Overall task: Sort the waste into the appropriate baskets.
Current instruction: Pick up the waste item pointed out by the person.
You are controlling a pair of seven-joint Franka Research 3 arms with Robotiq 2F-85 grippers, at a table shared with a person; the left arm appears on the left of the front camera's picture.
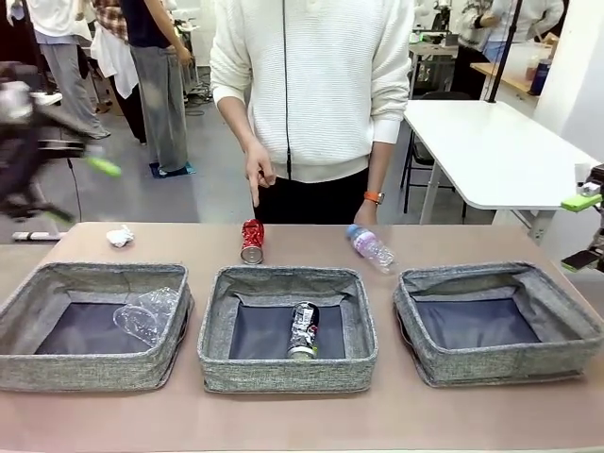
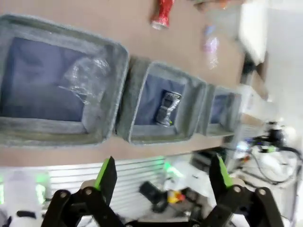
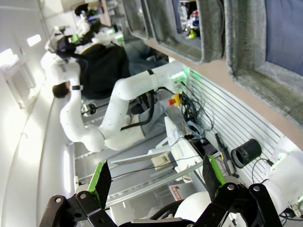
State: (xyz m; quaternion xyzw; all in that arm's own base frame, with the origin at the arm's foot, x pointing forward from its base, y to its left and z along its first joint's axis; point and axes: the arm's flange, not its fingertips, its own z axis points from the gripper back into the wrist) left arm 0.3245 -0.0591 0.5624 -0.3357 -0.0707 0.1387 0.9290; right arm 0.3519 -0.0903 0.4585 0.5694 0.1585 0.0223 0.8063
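Note:
Three grey baskets stand in a row: left (image 1: 85,368), middle (image 1: 283,373), right (image 1: 500,363). The clear plastic container (image 1: 146,316) lies in the left one and the black-and-silver can (image 1: 304,330) in the middle one. Beyond them on the table are the white paper ball (image 1: 120,236), the red can (image 1: 252,241) and the blue-capped bottle (image 1: 370,247). A person's finger (image 1: 255,193) points down at the red can. My left gripper (image 1: 80,192) (image 2: 163,177), blurred, hangs open high at the left. My right gripper (image 1: 583,231) (image 3: 157,178) is open at the right edge.
The person stands at the far side, centred. The left wrist view looks down on the left basket (image 2: 47,127), middle basket (image 2: 142,137), container (image 2: 87,78) and red can (image 2: 162,13). The right wrist view catches basket walls (image 3: 251,56) and the table's near edge. A white table (image 1: 491,151) stands behind.

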